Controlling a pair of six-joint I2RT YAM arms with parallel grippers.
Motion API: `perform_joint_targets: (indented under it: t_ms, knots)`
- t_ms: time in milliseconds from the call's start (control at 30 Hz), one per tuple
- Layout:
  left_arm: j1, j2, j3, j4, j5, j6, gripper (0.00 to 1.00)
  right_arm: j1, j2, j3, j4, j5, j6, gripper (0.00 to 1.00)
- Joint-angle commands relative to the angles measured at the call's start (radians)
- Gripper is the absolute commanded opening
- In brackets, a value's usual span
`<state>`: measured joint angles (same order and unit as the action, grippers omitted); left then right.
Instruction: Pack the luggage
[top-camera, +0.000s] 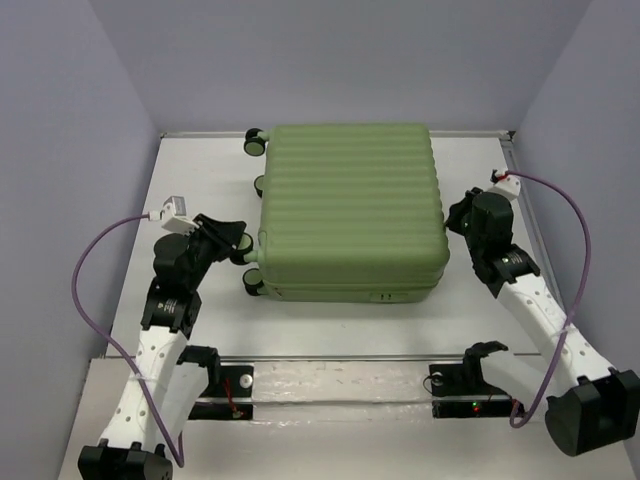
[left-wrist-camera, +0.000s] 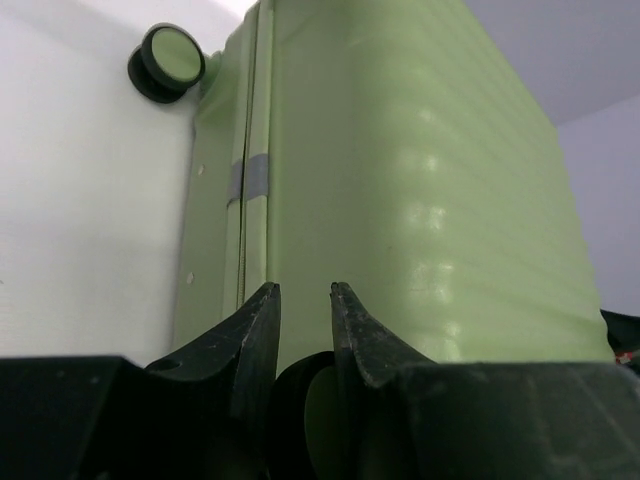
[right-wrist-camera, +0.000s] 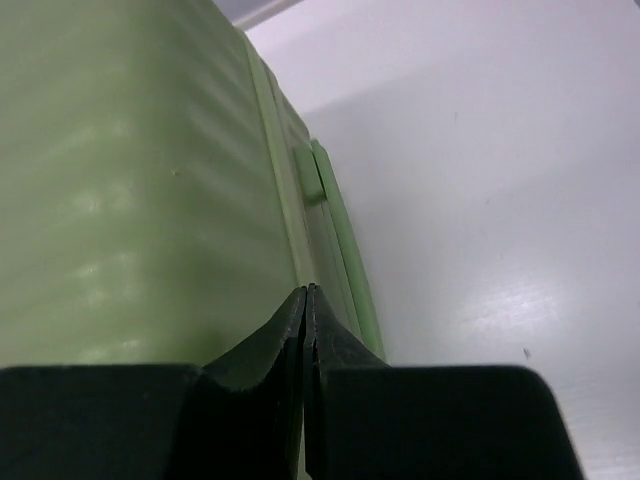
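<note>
- The luggage (top-camera: 350, 210) is seen shut and laid flat on the bench (top-camera: 330, 325), ribbed shell up, between the 2 arms
- The left end effector (left-wrist-camera: 303, 290) is only narrowly parted, and the near-left wheel (left-wrist-camera: 315, 410) appears to be pinched between its fingers
- The right end effector (right-wrist-camera: 306, 292) is pressed together, its tips set by the seam on the case's right side
- The step is judged to be turning the closed case; the wheel grip should be firm so that a swivel is caused by a push
- A light-green shell, a black far wheel (left-wrist-camera: 168, 62) with a green hub and a grey patch (left-wrist-camera: 250, 178) across the seam are shown
</note>
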<state>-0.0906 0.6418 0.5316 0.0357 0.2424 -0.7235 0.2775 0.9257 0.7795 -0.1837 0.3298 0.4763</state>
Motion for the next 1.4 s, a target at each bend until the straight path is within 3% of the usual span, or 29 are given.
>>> perform_joint_targets:
  t_ms: [0,167,433,600,733,867,900,967,1033,1167,1233,1367]
  knots:
    - [-0.096,-0.051,-0.067,-0.003,0.094,0.073,0.06,-0.024,0.097,-0.040,0.049,-0.239,0.036,0.07]
    - [-0.172,-0.125,-0.122,0.001,0.080,0.026,0.06,-0.024,0.289,0.036,0.167,-0.543,0.004,0.07]
    - [-0.352,-0.198,-0.167,0.081,0.060,-0.079,0.06,-0.024,0.697,0.468,0.243,-0.946,-0.019,0.07]
    - [-0.435,-0.168,-0.185,0.165,0.080,-0.120,0.06,-0.024,0.909,0.737,0.230,-1.064,0.034,0.07]
    - [-0.535,-0.149,-0.190,0.201,-0.001,-0.151,0.06,-0.003,1.087,0.995,0.131,-1.127,0.070,0.09]
    - [-0.606,-0.137,-0.180,0.202,-0.075,-0.151,0.06,0.017,1.122,1.136,-0.003,-0.961,0.001,0.43]
    - [-0.612,-0.134,-0.180,0.205,-0.083,-0.157,0.06,0.017,1.057,1.118,-0.003,-0.922,-0.024,0.63]
    - [-0.626,-0.125,-0.180,0.211,-0.103,-0.159,0.06,0.017,0.901,1.006,0.009,-0.777,-0.071,0.82]
    - [-0.632,-0.116,-0.182,0.219,-0.114,-0.151,0.06,0.017,0.764,0.892,0.039,-0.668,-0.080,0.89]
    - [-0.640,-0.099,-0.188,0.243,-0.130,-0.145,0.06,0.017,0.393,0.453,0.067,-0.263,-0.077,0.98]
    - [-0.641,-0.099,-0.188,0.253,-0.130,-0.143,0.06,0.017,0.198,0.254,0.017,-0.047,-0.059,1.00]
    - [-0.655,-0.096,-0.185,0.262,-0.137,-0.134,0.06,0.017,-0.094,-0.007,-0.052,0.168,0.057,1.00]
